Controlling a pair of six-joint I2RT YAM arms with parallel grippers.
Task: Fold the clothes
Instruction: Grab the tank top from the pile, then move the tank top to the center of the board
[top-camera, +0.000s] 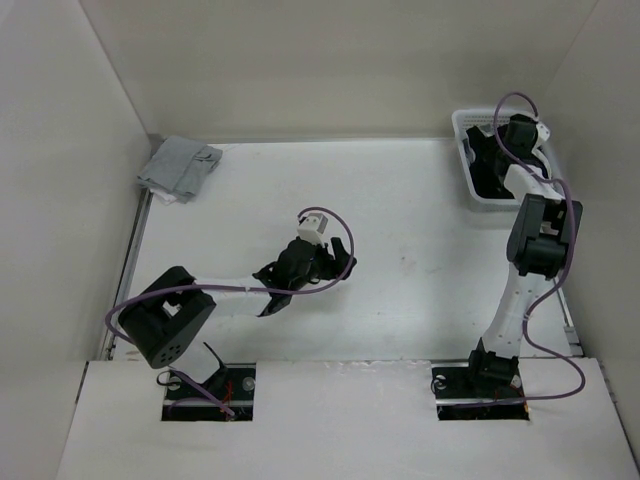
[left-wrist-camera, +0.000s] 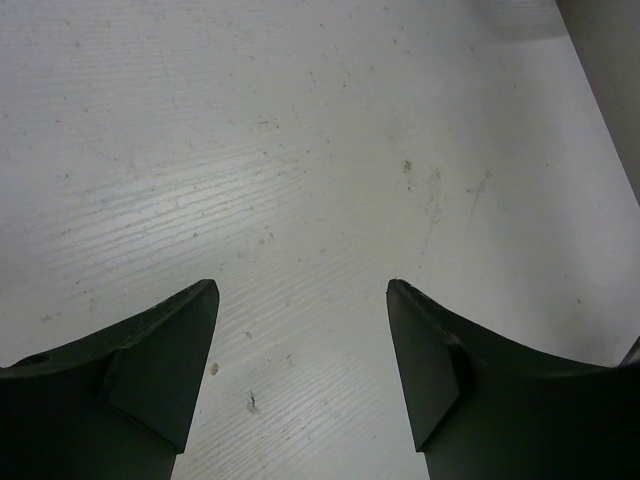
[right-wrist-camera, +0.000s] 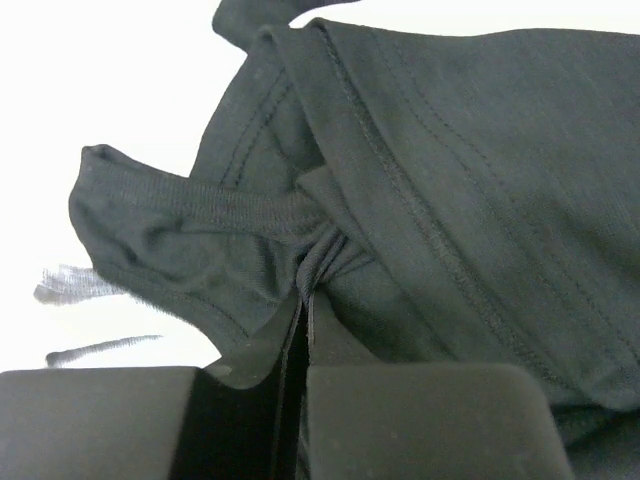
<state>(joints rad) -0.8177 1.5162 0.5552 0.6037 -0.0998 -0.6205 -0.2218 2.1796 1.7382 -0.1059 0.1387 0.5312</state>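
Observation:
The clothes (right-wrist-camera: 470, 170), a plain black garment with stitched hems, fill the right wrist view. My right gripper (right-wrist-camera: 305, 285) is shut on a bunched fold of the fabric next to a ribbed hem. From above, the right gripper (top-camera: 515, 135) reaches into the white basket (top-camera: 462, 130) at the far right, where black cloth (top-camera: 490, 175) lies. My left gripper (top-camera: 340, 262) hovers over the middle of the table, open, with only bare white tabletop (left-wrist-camera: 300, 200) between its fingers (left-wrist-camera: 170, 360).
A folded light grey cloth (top-camera: 178, 165) lies at the far left corner. White walls enclose the table on three sides. A purple cable (top-camera: 540, 110) loops over the right arm.

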